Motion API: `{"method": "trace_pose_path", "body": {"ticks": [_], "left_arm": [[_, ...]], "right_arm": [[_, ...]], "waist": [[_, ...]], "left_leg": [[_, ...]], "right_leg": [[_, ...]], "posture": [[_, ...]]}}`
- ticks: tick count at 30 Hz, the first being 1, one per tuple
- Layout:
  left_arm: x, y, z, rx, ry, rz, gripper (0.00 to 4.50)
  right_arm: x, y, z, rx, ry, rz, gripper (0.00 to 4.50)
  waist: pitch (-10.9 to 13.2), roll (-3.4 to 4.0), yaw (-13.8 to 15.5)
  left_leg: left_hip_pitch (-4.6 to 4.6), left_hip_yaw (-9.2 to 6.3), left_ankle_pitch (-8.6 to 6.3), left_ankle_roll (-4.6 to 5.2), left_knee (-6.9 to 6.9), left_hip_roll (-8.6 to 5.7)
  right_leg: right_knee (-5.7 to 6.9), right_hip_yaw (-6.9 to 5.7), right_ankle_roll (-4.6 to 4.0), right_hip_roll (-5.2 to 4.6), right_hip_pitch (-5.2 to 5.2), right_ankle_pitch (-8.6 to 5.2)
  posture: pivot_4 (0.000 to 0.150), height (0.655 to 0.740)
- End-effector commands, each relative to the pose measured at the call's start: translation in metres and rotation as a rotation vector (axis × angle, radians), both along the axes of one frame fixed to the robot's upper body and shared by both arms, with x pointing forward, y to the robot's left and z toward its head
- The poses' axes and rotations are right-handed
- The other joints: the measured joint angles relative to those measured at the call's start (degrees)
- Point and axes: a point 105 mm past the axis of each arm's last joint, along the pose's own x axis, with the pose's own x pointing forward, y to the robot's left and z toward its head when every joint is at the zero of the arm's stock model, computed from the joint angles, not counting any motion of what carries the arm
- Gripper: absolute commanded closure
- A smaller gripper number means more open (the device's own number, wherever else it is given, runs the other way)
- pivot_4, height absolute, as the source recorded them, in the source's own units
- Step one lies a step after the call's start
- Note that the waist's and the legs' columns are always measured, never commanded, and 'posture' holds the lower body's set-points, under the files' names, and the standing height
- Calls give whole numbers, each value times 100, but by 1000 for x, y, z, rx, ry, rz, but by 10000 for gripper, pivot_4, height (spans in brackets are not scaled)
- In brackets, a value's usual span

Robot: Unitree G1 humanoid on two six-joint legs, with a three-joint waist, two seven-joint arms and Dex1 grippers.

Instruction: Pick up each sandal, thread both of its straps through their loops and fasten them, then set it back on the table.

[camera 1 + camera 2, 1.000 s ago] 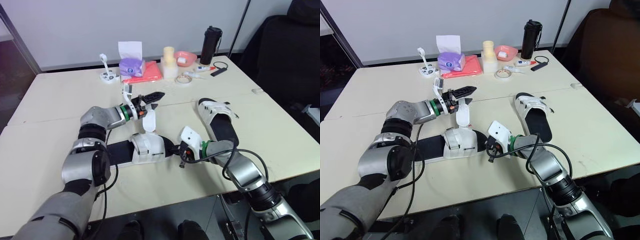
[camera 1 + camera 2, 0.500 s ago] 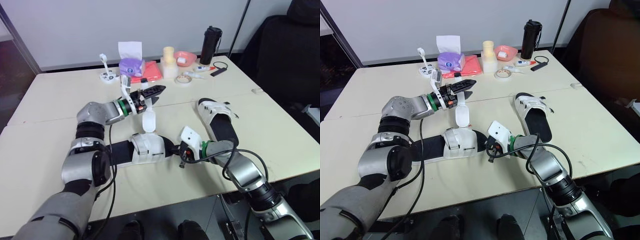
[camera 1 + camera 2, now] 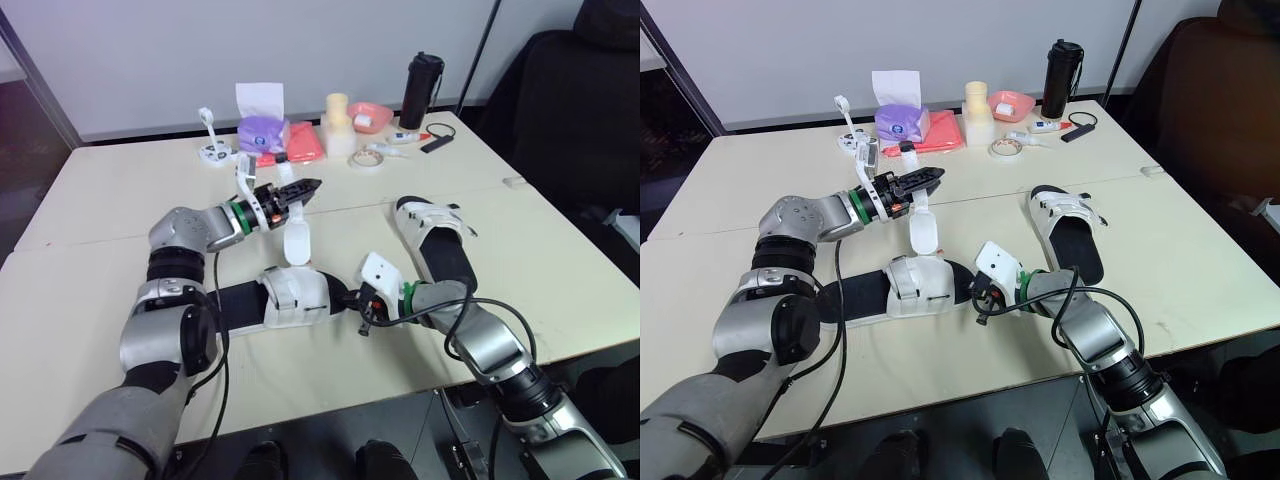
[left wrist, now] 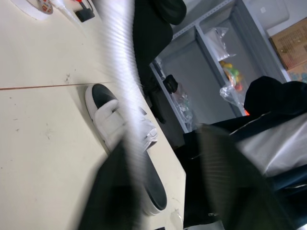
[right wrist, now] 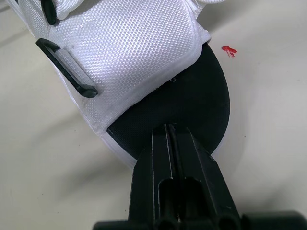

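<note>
The left gripper (image 3: pixel 305 188) is now higher, its open jaws closing around the raised strap (image 3: pixel 297 240), while the right gripper (image 5: pixel 170 132) pinches the sandal (image 3: pixel 292 296).

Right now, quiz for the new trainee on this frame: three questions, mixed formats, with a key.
1. True or false: the far sandal lies flat on the table, untouched by either arm.
2. Which is closing around the raised white strap: A) left jaws, B) right jaws?
3. Fill in: the right jaws are shut on the near sandal at its ____ end.

Key: 1 true; 2 A; 3 toe.
</note>
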Motion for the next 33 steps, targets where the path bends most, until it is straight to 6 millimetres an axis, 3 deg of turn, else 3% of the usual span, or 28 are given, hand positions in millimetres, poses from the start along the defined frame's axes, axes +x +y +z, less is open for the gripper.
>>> {"method": "trace_pose_path", "body": {"ticks": [1,4,7,12,16,20,26,33], "left_arm": [[-2,7,26,-35,-93,4,44877],[-14,4,30,9,-194,-55,44877],[-39,0,29,90,-367,-146,44877],[-91,-7,12,229,-547,-353,44877],[-112,-14,-11,373,-687,-415,44877],[-125,-25,-29,446,-793,-444,44877],[-128,-43,-44,532,-976,-394,44877],[-134,-43,-69,682,-1172,-486,44877]], "right_arm": [[-3,-3,-12,-33,41,-3,45000],[-3,-3,-12,-34,42,-4,45000],[-3,-3,-13,-35,43,-3,45000],[-4,-4,-14,-43,44,0,45000],[-5,-3,-15,-45,45,6,45000],[-4,-2,-15,-48,43,13,45000],[-4,-2,-15,-51,43,16,45000],[-5,-2,-17,-49,50,15,45000]], "waist": [[0,0,0],[0,0,-3],[-1,1,-11],[-1,3,-4],[-2,3,17],[-2,3,23],[-2,3,28],[-2,4,37]], "left_leg": [[0,0,0,0,0,0],[0,0,0,0,0,0],[0,1,0,-1,-4,0],[0,1,7,-12,-6,1],[1,1,7,-12,-5,1],[1,1,7,-12,-4,1],[1,1,7,-11,-4,1],[1,1,6,-11,-4,1]], "right_leg": [[0,0,0,0,0,0],[0,0,0,0,0,0],[-1,1,0,0,-1,0],[-2,2,-1,0,0,0],[-3,4,-2,-1,2,0],[-5,5,-3,-1,4,0],[-6,4,-3,-1,5,0],[-7,4,-3,-1,5,0]], "posture": [[1500,7400],[1500,7400],[1500,7400],[1500,7400],[1500,7400],[1500,7400],[1500,7400],[1500,7400]]}}
